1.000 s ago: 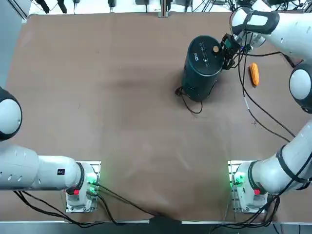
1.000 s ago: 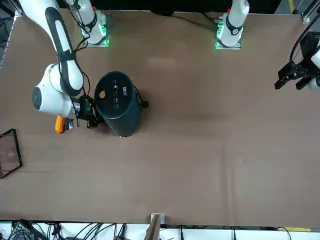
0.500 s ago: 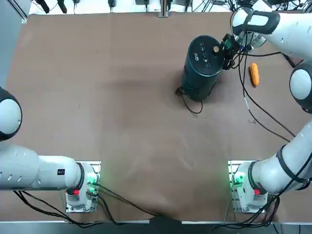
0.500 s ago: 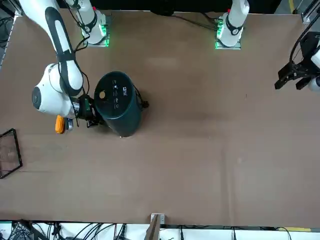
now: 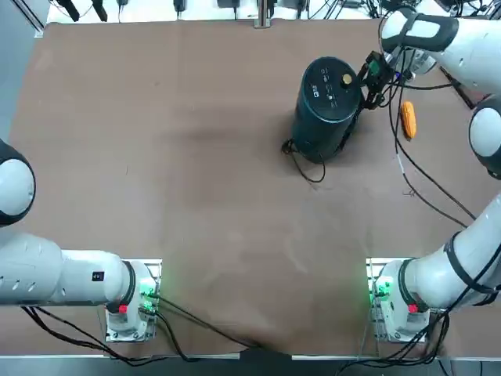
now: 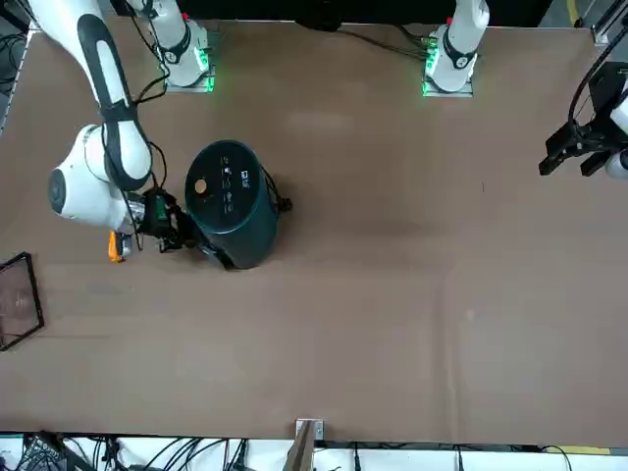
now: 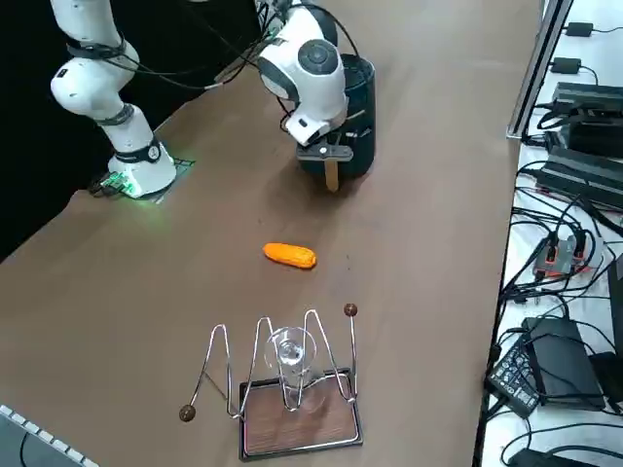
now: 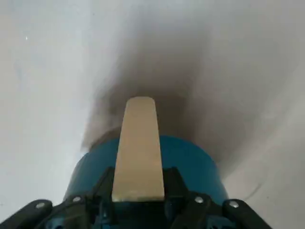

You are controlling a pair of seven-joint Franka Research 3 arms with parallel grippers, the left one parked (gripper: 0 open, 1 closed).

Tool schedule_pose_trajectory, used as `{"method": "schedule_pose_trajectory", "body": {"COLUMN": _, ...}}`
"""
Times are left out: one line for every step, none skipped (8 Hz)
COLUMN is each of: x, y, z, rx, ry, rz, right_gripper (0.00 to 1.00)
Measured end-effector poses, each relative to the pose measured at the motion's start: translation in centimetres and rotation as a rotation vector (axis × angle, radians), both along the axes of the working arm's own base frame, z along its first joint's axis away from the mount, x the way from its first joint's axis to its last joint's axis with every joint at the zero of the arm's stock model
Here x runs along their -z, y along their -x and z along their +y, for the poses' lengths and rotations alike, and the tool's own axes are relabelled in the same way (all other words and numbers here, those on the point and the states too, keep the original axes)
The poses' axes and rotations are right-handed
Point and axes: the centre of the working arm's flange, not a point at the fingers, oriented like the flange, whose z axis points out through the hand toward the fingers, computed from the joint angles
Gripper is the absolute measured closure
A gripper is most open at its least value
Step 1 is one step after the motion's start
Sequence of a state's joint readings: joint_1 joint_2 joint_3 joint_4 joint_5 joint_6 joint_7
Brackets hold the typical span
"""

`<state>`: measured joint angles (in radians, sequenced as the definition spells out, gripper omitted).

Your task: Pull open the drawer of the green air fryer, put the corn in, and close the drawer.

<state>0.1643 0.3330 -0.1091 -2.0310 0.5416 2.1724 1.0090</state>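
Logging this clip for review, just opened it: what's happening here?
The right gripper is shut on the drawer handle at the side of the green air fryer, and the drawer looks slightly pulled out at the base in the front view. The corn lies on the table beside the fryer, not yet picked up. A wire rack with a glass stands apart, nearer the table's edge.

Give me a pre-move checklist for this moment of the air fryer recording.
1. Right gripper shut on the tan handle: ok.
2. Green air fryer upright on the table: ok.
3. Drawer out far enough to take the corn: not ok, barely out at most.
4. Corn lying free on the table beside the fryer: ok.
5. Black cord on the side away from the drawer: ok.
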Motion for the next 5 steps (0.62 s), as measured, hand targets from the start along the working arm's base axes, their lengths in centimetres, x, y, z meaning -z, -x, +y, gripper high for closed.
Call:
{"method": "schedule_pose_trajectory", "body": {"x": 0.0, "y": 0.0, "z": -0.4, "rx": -0.001, "ry": 0.0, "rz": -0.004, "right_gripper": 0.52}}
{"method": "schedule_pose_trajectory", "body": {"x": 0.0, "y": -0.1, "z": -1.1, "rx": -0.002, "ry": 0.0, "rz": -0.011, "right_gripper": 0.52}}
{"method": "schedule_pose_trajectory", "body": {"x": -0.1, "y": -0.3, "z": -2.3, "rx": 0.002, "ry": 0.006, "rz": -0.026, "right_gripper": 0.52}}
{"method": "schedule_pose_trajectory", "body": {"x": -0.4, "y": -0.7, "z": -3.6, "rx": 0.016, "ry": 0.011, "rz": -0.041, "right_gripper": 0.52}}
{"method": "schedule_pose_trajectory", "body": {"x": -0.7, "y": -1.0, "z": -4.8, "rx": 0.033, "ry": 0.015, "rz": -0.054, "right_gripper": 0.52}}
